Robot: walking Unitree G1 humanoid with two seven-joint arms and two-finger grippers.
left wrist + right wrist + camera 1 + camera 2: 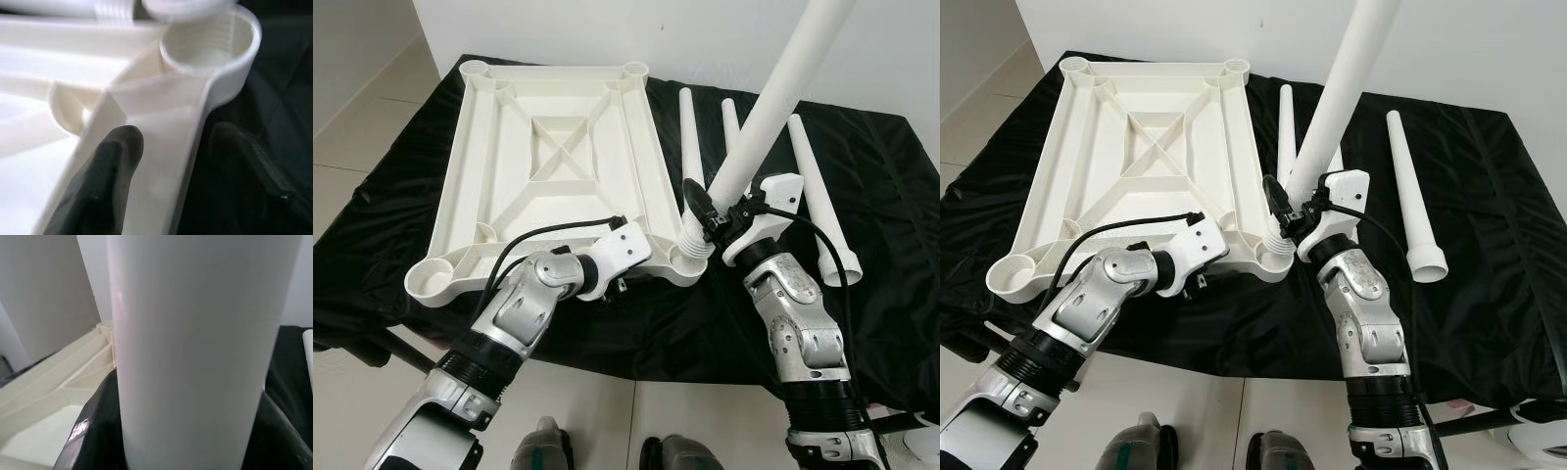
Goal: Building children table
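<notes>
A white plastic table top lies upside down on a black cloth, ribs up, with a round socket at each corner. My right gripper is shut on a long white leg that leans up and to the right. The leg's threaded end sits at the near right corner socket. In the right wrist view the leg stands between the black fingers. My left gripper is open astride the table top's near rim beside that corner. One finger lies inside the rim and the other outside.
Three loose white legs lie on the black cloth to the right of the table top. Pale floor tiles border the cloth on the left. My feet stand at its near edge.
</notes>
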